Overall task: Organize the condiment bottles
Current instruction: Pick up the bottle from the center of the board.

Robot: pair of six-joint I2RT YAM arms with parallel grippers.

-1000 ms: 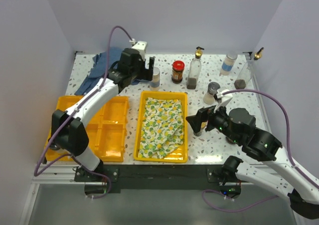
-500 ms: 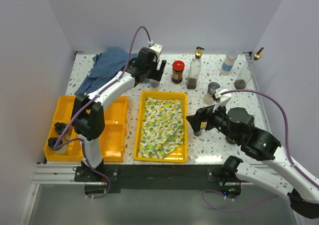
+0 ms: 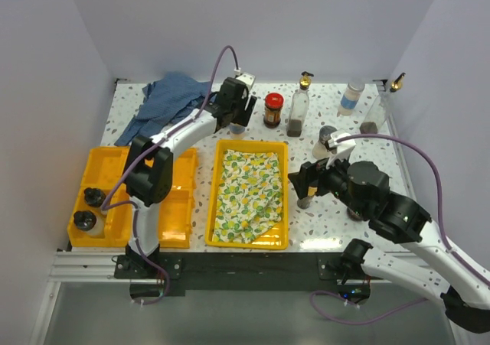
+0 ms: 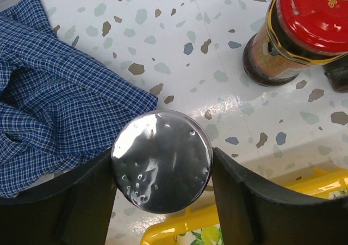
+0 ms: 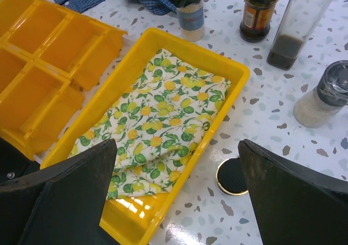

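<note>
Two dark-lidded jars (image 3: pixel 86 221) stand upright in the near-left compartments of the divided yellow tray (image 3: pixel 172 207). The right gripper (image 3: pixel 303 183) hovers, fingers spread wide, over a black-capped bottle (image 5: pixel 232 176) that stands upright beside the cloth-lined tray (image 5: pixel 196 49). Farther back, the left arm (image 3: pixel 184 135) stretches long across the table (image 3: pixel 321 224). The left gripper (image 4: pixel 162 163) pinches an upright spice shaker (image 4: pixel 161 158), silver cap up, between the blue cloth (image 4: pixel 49 104) and the red-lidded jar (image 4: pixel 296 27).

Speckled table (image 3: pixel 328 100): divided yellow tray (image 3: pixel 173 201), plain yellow tray (image 3: pixel 249 144), blue checked cloth (image 3: pixel 163 100), condiment bottles (image 3: pixel 273 109) at back, right.
</note>
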